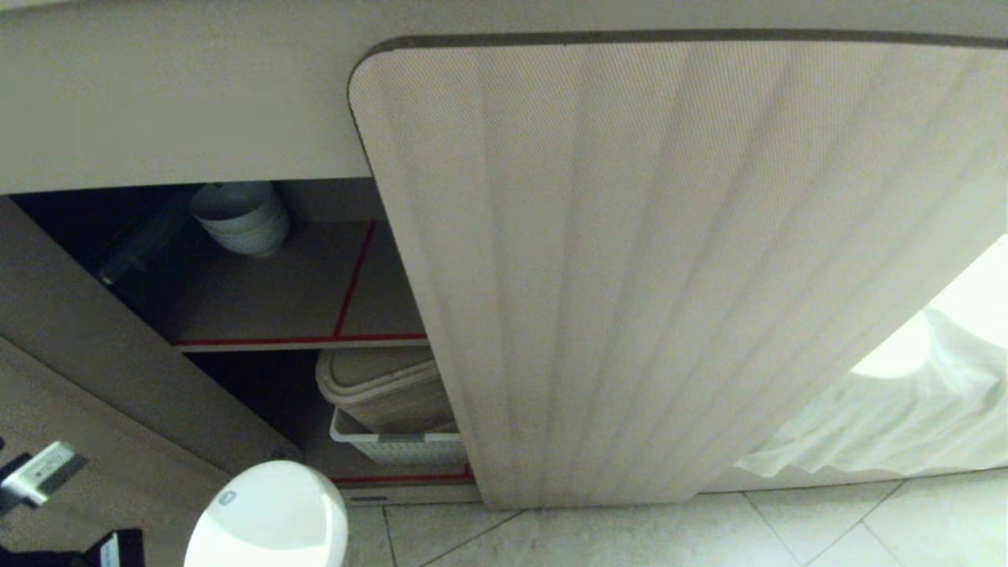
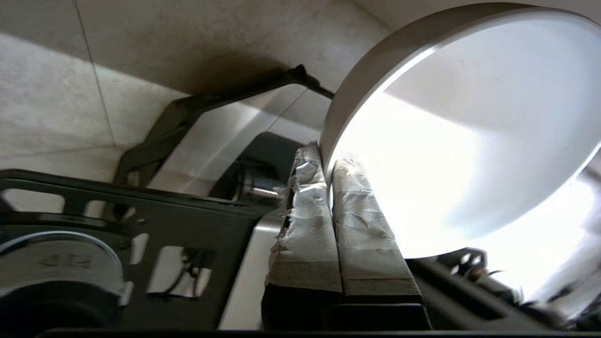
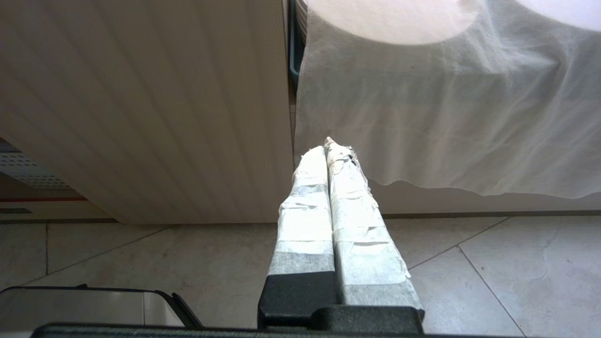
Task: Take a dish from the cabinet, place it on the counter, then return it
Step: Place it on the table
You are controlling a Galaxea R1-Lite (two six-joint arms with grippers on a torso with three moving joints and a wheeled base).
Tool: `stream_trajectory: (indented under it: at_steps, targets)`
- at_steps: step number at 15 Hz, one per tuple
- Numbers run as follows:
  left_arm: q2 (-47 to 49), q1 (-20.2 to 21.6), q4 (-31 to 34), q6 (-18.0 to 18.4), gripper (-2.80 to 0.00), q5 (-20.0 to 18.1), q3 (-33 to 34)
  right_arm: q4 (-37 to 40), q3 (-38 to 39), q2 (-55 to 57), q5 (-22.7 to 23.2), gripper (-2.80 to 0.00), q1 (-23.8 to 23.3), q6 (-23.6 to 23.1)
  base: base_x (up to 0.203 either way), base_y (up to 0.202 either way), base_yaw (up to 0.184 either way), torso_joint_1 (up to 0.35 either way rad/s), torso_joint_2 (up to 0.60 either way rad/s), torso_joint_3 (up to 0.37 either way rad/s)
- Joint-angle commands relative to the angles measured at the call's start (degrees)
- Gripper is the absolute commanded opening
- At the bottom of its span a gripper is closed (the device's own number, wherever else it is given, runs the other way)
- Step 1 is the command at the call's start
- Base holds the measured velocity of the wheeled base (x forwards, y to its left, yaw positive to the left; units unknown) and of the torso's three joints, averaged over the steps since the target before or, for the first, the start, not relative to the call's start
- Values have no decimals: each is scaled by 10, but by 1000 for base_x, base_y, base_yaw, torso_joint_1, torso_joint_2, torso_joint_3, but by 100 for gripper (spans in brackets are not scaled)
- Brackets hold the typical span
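Note:
The dish point(image 1: 268, 516), a small white bowl, hangs low at the bottom left of the head view, in front of the cabinet's open left side. In the left wrist view my left gripper point(image 2: 326, 164) is shut on the rim of the dish point(image 2: 469, 131), one taped finger point(image 2: 307, 211) outside the wall and the other inside. The cabinet shows its closed fluted door point(image 1: 669, 276) and a brown shelf edged with red tape point(image 1: 299, 315). The counter's top is out of view. My right gripper point(image 3: 327, 148) is shut on nothing, parked low over the floor by the fluted door point(image 3: 141, 108).
A nested pile of white bowls point(image 1: 240, 216) sits at the back of the upper shelf. Below it a beige lidded box point(image 1: 386, 390) rests on a white basket point(image 1: 402, 449). The opened left door point(image 1: 94, 339) angles outward. A white cloth point(image 1: 890, 409) hangs at the right above the tiled floor point(image 1: 709, 535).

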Motion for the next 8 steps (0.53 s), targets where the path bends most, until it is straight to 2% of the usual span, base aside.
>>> stream_trajectory:
  at_steps: [1, 3, 5, 8]
  targets:
    - [-27, 0, 4, 12, -280, -1, 7, 0, 0, 0, 0, -280, 0, 0, 0, 0, 0, 0, 0, 0]
    - [-32, 0, 5, 34, -280, 0, 8, 0, 0, 0, 0, -280, 0, 0, 0, 0, 0, 0, 0, 0]
    - [-42, -5, 11, 73, -280, -1, 7, 0, 0, 0, 0, -280, 0, 0, 0, 0, 0, 0, 0, 0]
    - [-47, -27, 24, 85, -280, 0, 3, 0, 0, 0, 1, -280, 0, 0, 0, 0, 0, 0, 0, 0]
